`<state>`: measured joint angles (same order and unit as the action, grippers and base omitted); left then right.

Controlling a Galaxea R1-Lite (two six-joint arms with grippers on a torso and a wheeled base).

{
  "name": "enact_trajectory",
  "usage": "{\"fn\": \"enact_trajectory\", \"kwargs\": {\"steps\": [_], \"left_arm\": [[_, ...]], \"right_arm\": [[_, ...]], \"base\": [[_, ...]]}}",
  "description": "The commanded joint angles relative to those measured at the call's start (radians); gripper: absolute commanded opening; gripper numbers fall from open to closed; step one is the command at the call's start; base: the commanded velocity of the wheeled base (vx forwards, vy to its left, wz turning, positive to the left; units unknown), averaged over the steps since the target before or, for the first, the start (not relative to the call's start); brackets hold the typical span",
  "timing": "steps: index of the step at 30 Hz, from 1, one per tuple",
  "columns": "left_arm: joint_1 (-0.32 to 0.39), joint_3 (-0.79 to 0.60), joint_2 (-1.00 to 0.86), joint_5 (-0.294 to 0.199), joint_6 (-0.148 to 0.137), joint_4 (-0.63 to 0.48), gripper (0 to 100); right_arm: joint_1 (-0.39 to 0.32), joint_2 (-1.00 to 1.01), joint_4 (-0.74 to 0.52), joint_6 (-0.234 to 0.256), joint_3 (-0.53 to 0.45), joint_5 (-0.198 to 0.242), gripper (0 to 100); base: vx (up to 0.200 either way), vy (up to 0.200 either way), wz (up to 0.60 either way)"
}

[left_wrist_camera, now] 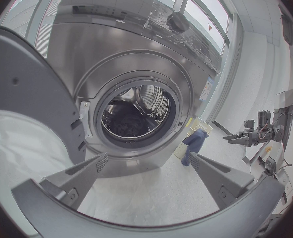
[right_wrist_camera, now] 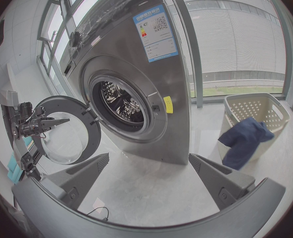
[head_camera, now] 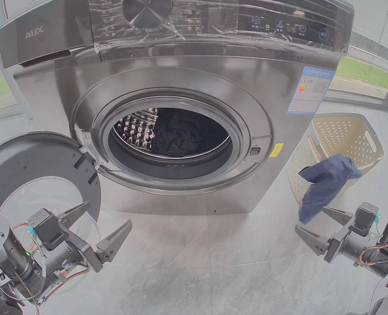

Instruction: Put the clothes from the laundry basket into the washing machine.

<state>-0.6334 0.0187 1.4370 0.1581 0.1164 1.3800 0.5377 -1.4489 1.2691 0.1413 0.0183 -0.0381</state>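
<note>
The silver washing machine (head_camera: 180,73) stands in front of me with its round door (head_camera: 32,171) swung open to the left. Dark clothes (head_camera: 180,134) lie inside the drum. To the right of the machine sits a beige laundry basket (head_camera: 351,138) with a navy garment (head_camera: 327,182) draped over its front rim. My left gripper (head_camera: 102,226) hangs open and empty low on the left, in front of the door. My right gripper (head_camera: 323,228) is open and empty low on the right, just below the hanging garment.
The floor (head_camera: 202,259) is grey tile between the grippers and the machine. A window frame (right_wrist_camera: 186,50) and glass wall run behind the basket. The open door (left_wrist_camera: 27,93) stands close beside the left gripper (left_wrist_camera: 146,159).
</note>
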Motion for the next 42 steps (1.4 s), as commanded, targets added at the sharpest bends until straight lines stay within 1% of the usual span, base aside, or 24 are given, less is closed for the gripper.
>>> {"fn": "enact_trajectory", "kwargs": {"steps": [1, 3, 4, 7, 8, 9, 10, 12, 13, 15, 16, 18, 21, 26, 30, 40, 42], "left_arm": [[0.04, -0.019, -0.285, -0.006, 0.0, -0.199, 100], [0.04, -0.017, -0.351, -0.006, 0.005, -0.265, 100], [0.041, -0.014, -0.388, -0.002, 0.006, -0.315, 100], [0.041, -0.005, -0.434, 0.008, 0.006, -0.378, 100], [0.041, -0.005, -0.434, 0.008, 0.006, -0.378, 100], [0.041, 0.0, -0.46, 0.008, 0.008, -0.414, 100], [0.043, 0.001, -0.466, 0.008, 0.008, -0.424, 100], [0.043, 0.001, -0.466, 0.008, 0.008, -0.424, 100], [0.041, -0.003, -0.468, 0.008, 0.005, -0.435, 100], [0.041, -0.008, -0.466, 0.008, 0.006, -0.435, 100], [0.041, -0.008, -0.466, 0.008, 0.006, -0.435, 100], [0.041, -0.01, -0.464, 0.006, 0.012, -0.435, 100], [0.041, -0.014, -0.463, 0.006, 0.019, -0.437, 100], [0.041, -0.017, -0.461, 0.006, 0.019, -0.455, 100], [0.041, -0.017, -0.461, 0.005, 0.028, -0.473, 100], [0.041, -0.017, -0.466, 0.005, 0.029, -0.478, 100], [0.041, -0.017, -0.466, 0.005, 0.034, -0.486, 100]], "right_arm": [[-0.059, 0.315, -0.226, -0.005, -0.018, 0.0, 100], [-0.073, 0.389, -0.309, -0.005, -0.017, 0.001, 100], [-0.082, 0.438, -0.359, -0.006, -0.014, 0.001, 100], [-0.096, 0.499, -0.43, -0.006, 0.005, 0.001, 100], [-0.096, 0.499, -0.43, -0.006, 0.005, 0.001, 100], [-0.105, 0.522, -0.487, -0.005, 0.023, 0.001, 100], [-0.111, 0.529, -0.51, -0.005, 0.031, 0.001, 100], [-0.111, 0.529, -0.51, -0.005, 0.031, 0.001, 100], [-0.143, 0.518, -0.55, -0.005, 0.048, 0.006, 100], [-0.17, 0.501, -0.559, -0.002, 0.052, 0.009, 100], [-0.17, 0.501, -0.559, -0.002, 0.052, 0.009, 100], [-0.191, 0.453, -0.559, 0.008, 0.051, 0.01, 100], [-0.193, 0.435, -0.557, 0.009, 0.051, 0.01, 100], [-0.194, 0.418, -0.557, 0.006, 0.052, 0.01, 100], [-0.196, 0.387, -0.557, 0.004, 0.055, 0.009, 100], [-0.194, 0.325, -0.547, 0.0, 0.071, 0.01, 100], [-0.193, 0.314, -0.547, 0.0, 0.077, 0.01, 100]], "base": [[0.0, 0.0, 0.0], [0.0, 0.0, 0.0], [0.0, 0.0, 0.0], [0.0, 0.0, 0.0], [0.0, 0.0, 0.0], [0.0, -0.2, 0.0], [0.0, -0.2, 0.0], [0.0, -0.2, 0.0], [0.0, -0.2, 0.0], [0.0, -0.2, 0.0], [0.0, -0.2, 0.0], [0.0, -0.2, 0.0], [0.0, -0.2, 0.0], [0.0, -0.2, 0.0], [0.0, -0.2, 0.0], [0.0, -0.2, 0.0], [0.0, -0.2, 0.0]]}}
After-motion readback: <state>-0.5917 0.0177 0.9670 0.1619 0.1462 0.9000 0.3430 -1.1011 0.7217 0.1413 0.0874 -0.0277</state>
